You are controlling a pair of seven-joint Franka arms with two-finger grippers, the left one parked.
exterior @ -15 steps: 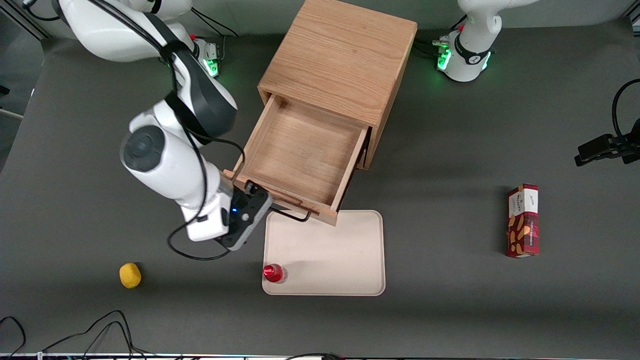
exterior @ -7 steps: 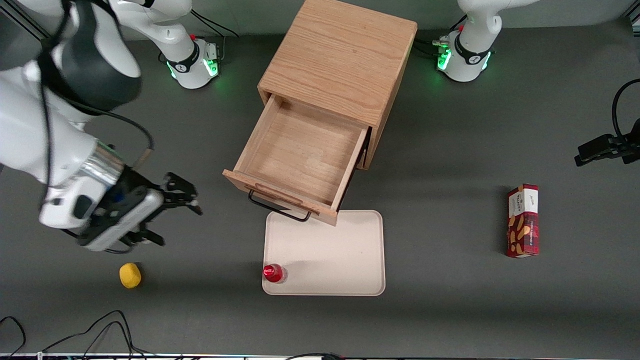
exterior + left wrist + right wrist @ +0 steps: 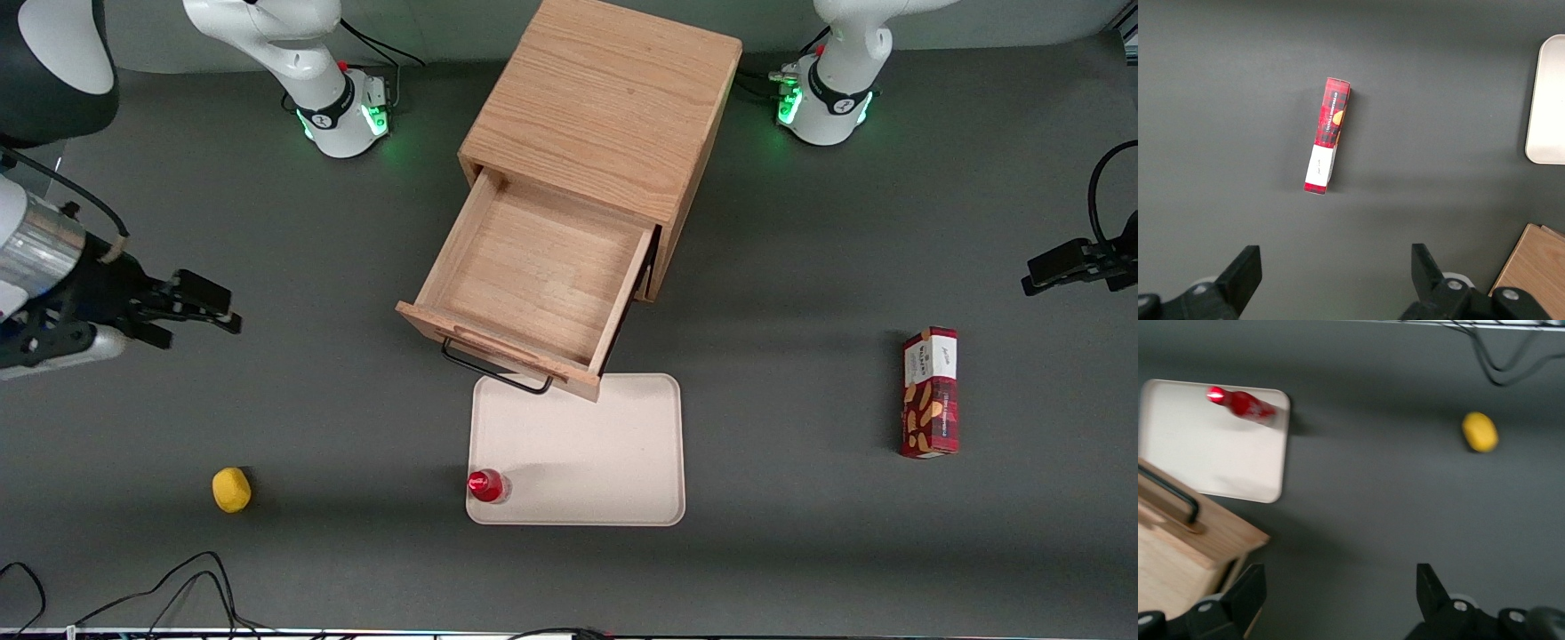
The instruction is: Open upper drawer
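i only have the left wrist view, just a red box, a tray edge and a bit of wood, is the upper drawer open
Observer: Yes. In the front view the upper drawer is pulled well out of the cabinet, and its tray is empty.
Operator: where's the claw
Observer: The claw is open and holds nothing, away from the drawer toward the working arm's end of the table, above bare mat.
Operator: anything on the tray i can't see
Observer: A small red bottle stands at the corner of the tray nearest the front camera. The drawer's black handle overhangs the tray's edge.
Operator: anything else on the table
Observer: A yellow lemon-like object lies on the mat, nearer the front camera than the claw.
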